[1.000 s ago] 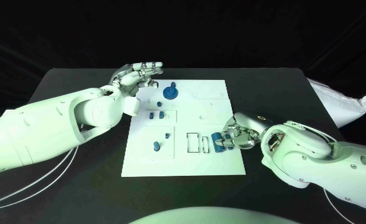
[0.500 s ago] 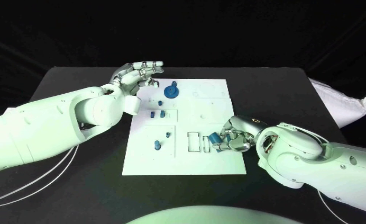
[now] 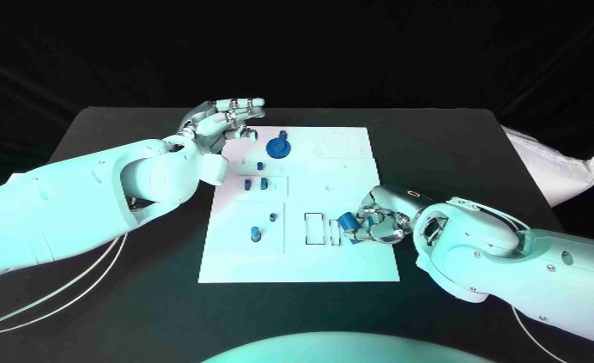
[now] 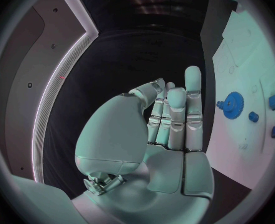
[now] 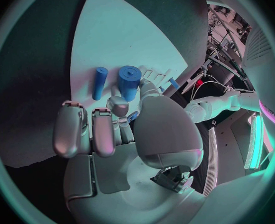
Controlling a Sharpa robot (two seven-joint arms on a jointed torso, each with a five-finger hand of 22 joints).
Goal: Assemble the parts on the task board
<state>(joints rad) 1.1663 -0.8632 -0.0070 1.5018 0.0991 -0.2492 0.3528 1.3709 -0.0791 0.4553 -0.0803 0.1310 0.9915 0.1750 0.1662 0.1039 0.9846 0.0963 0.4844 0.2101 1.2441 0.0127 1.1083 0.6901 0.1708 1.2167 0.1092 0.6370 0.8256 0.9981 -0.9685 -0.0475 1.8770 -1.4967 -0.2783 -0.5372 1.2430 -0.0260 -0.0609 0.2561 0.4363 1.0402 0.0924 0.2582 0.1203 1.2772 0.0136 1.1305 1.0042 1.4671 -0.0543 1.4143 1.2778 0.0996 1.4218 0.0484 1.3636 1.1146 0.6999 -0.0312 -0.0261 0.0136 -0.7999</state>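
The white task board [image 3: 303, 256] lies mid-table. A blue gear [image 3: 279, 150] stands near its far edge, and small blue parts [image 3: 254, 184] sit in its left column. My right hand [image 3: 381, 217] is low over the board's right side by the rectangular slots [image 3: 314, 230]. Its thumb and a finger pinch a thick blue cylinder [image 5: 130, 81]; a thinner blue cylinder [image 5: 99, 82] lies beside it on the board [image 5: 112, 30]. My left hand [image 3: 230, 117] hovers at the board's far left corner, fingers straight, holding nothing. In its wrist view, the left hand [image 4: 171, 117] is beside the gear [image 4: 233, 104].
A white bag [image 3: 551, 166] lies at the table's right edge. White cables [image 3: 56, 299] curve over the black table [image 3: 136, 136] at the near left. More small blue parts [image 3: 255, 233] stand in the board's near-left section.
My right hand has shifted a little to the left over the board's slots, and the blue cylinder moved with it. The left hand has stayed put.
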